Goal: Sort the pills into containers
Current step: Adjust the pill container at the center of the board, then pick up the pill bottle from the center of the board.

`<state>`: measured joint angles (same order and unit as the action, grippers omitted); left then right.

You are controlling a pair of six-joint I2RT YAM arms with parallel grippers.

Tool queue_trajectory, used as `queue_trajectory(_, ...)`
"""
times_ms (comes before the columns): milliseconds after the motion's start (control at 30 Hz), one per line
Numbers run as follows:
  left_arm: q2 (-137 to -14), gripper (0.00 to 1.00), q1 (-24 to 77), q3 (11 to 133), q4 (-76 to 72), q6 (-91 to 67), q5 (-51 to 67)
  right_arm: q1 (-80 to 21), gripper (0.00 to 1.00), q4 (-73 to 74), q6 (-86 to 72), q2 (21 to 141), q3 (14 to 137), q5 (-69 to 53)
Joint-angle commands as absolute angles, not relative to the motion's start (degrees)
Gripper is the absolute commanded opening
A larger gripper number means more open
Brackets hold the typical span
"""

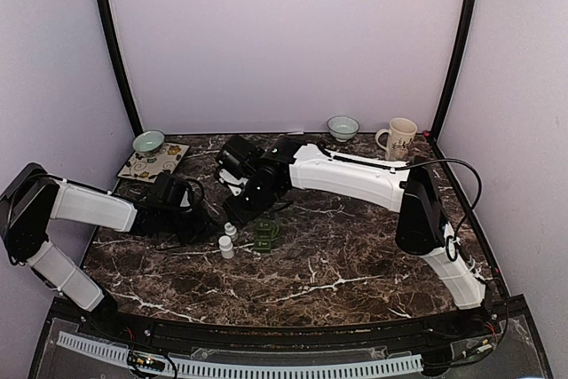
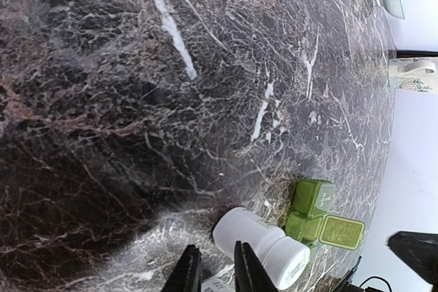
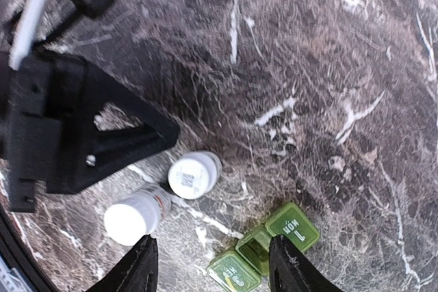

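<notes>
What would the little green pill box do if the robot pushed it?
The green pill box would probably slide easily: it looks like small, light plastic on a smooth marble table. Its open lid might flap or catch. It sits low, so tipping seems unlikely.

The mug [image 2: 413, 75] is cut off by the left wrist view's right edge

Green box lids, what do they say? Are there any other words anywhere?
"MON": end lid of the green box, letters turned sideways.
Other end lid: letters too blurred to read.
Bottle: round label, print too small.
Other bottle: red print, blurred.
</notes>
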<state>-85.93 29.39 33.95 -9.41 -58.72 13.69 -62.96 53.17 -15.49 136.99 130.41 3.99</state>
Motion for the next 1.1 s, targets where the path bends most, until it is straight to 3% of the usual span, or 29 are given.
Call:
queue_trajectory(0,-82.61,0.21,29.01,32.43,-6.57,-58.30,11.54,-63.19,0.55,52.97,-15.66,137.82,134.79,2.44)
queue_trajectory(1067,-84.50,0.21,28.94,32.85,-7.64,-57.85,12.04,-62.76,0.49,53.13,-16.91,147.20,141.81,-2.68)
